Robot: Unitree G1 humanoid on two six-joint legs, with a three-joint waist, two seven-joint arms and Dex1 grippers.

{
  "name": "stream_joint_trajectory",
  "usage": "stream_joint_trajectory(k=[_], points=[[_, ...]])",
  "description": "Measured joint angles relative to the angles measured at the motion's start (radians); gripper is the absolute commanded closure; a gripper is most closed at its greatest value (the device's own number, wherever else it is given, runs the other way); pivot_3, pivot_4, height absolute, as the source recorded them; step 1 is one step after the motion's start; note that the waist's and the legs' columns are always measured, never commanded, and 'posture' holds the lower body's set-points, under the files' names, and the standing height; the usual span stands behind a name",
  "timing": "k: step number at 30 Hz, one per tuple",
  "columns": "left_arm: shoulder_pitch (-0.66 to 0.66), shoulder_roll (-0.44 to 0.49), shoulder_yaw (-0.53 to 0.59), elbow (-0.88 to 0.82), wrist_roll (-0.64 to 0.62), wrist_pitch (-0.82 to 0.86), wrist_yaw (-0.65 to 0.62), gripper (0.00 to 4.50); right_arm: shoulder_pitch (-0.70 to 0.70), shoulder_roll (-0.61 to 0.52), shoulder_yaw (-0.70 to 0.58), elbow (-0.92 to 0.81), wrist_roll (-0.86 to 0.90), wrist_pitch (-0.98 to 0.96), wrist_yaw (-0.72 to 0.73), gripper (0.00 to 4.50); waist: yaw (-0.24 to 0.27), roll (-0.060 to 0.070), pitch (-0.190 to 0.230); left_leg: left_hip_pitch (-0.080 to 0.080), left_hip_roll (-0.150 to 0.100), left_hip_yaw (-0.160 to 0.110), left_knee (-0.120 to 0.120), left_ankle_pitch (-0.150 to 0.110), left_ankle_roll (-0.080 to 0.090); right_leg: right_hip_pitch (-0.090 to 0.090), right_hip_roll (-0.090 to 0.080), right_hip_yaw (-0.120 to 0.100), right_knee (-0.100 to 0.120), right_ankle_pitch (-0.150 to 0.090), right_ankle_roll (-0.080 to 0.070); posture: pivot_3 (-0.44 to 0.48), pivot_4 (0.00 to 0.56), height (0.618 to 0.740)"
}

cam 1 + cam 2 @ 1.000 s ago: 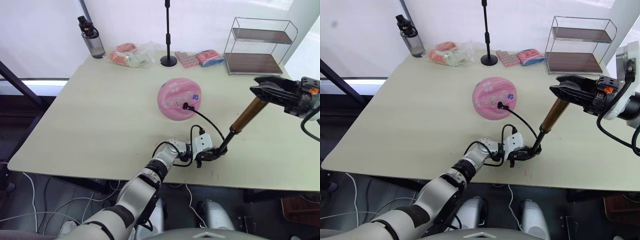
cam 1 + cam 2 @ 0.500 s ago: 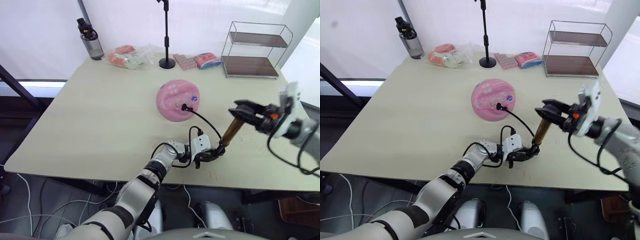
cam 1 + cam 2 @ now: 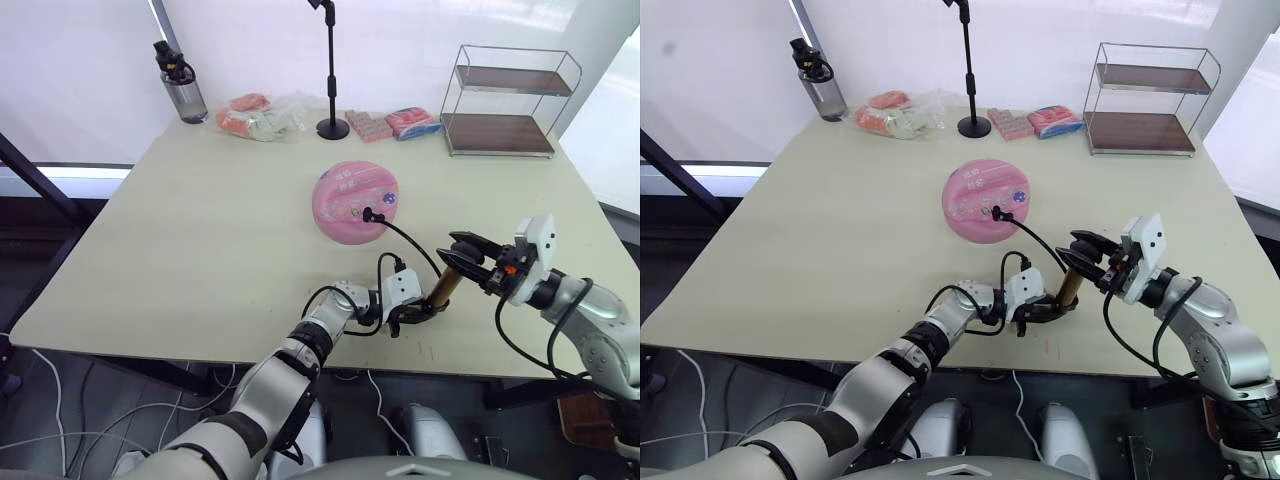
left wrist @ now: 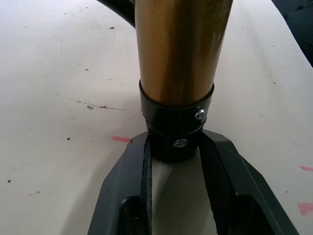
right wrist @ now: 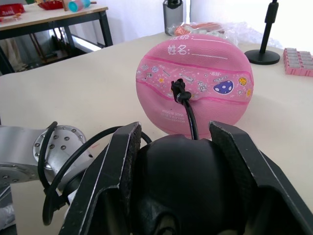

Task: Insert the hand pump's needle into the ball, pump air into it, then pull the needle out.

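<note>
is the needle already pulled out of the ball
No, the needle sits in the ball, with the black hose running back from it.

You saw the hand pump in glossy brass metal, the ball matt rubber, the surface smooth, scuffed.

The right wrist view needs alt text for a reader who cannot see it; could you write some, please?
The right gripper clasps the hand pump by its black handle, from which a thin hose runs to the needle, plugged into the pink ball on the table.
</note>
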Motion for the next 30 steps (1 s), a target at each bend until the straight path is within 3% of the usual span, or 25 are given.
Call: stream_joint_trajectory(k=[5,13,19,30], points=[[-0.006,-0.005,0.0,-0.011,-0.003,-0.005,-0.015,3.47,-0.056,-0.127,-0.072,-0.048,0.131,0.173,0.037,2.71,0.002,0.01,0.012,-0.003,-0.002,0.001,0.0,0.0,0.001,-0.003,-0.002,0.0,0.0,0.0,0.0,0.0,0.15,0.731],[-0.006,-0.004,0.001,-0.016,-0.003,-0.006,-0.023,3.47,-0.227,-0.271,-0.236,-0.078,0.383,0.402,0.02,2.71,0.003,0.007,0.015,-0.007,-0.003,0.0,0.0,0.0,0.001,-0.004,-0.003,-0.001,0.0,0.0,0.001,0.0,0.15,0.731],[-0.007,-0.002,0.002,-0.017,-0.004,-0.006,-0.026,3.47,-0.347,-0.308,-0.276,-0.046,0.486,0.495,-0.022,2.71,0.001,0.007,0.016,-0.007,-0.003,0.0,0.0,0.0,0.001,-0.004,-0.003,-0.001,0.0,0.0,0.001,0.0,0.15,0.731],[-0.005,-0.002,0.002,-0.021,-0.004,-0.007,-0.026,3.47,-0.371,-0.326,-0.3,-0.016,0.541,0.568,-0.059,2.71,0.001,0.007,0.016,-0.008,-0.003,0.0,0.0,0.0,0.001,-0.004,-0.004,-0.001,0.0,0.0,0.0,0.0,0.15,0.731]])
